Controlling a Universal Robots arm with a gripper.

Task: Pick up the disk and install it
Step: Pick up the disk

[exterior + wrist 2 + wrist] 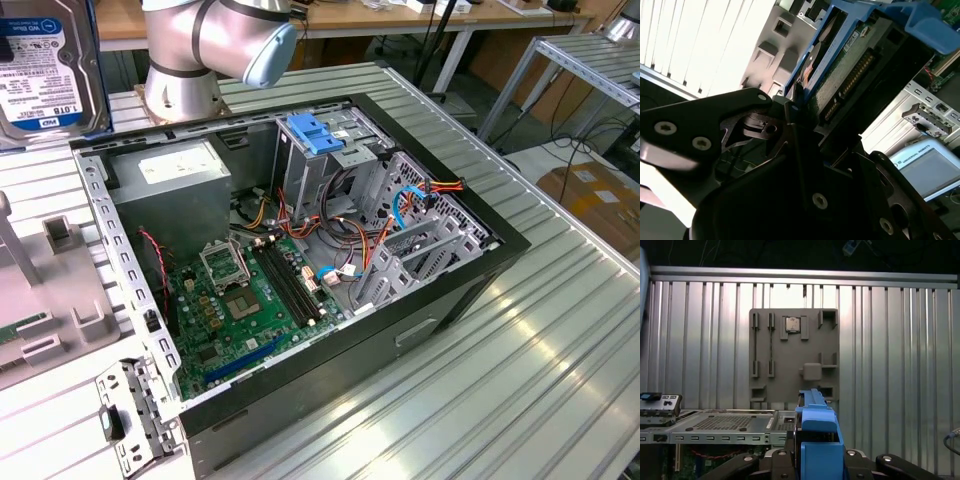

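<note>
The gripper point(810, 125) was closed on the disk point(850, 65), with its black fingers point(715, 130) pressed against the disk's two opposite sides. In the second wrist view, the disk's circuit board and connector row faced the camera, and the bright blue carrier rail ran along its edge. In the first wrist view, the blue carrier end of the disk point(817, 435) projected forward from between the gripper point(817, 467) fingers. Beyond it, a grey fixture plate point(790, 355) lay flat on the ribbed aluminium table point(900, 365), and a square processor chip point(792, 324) was seated in one of the plate's pockets. In the exterior view, the disk point(45, 60) appeared at the upper corner on the exterior view's left, label side visible, raised clear of the table point(520, 380) and well apart from the open computer case point(440, 300). The case lay on its side on the table with its interior exposed. Inside it, the motherboard point(240, 300) occupied the floor, the grey power-supply box point(175, 185) sat toward the exterior view's left, and a metal drive cage point(330, 175) carried a light-blue latch piece point(322, 135) on top. Orange and blue cables point(400, 205) ran beside the cage. The robot arm point(210, 40) stood behind the case.
</note>
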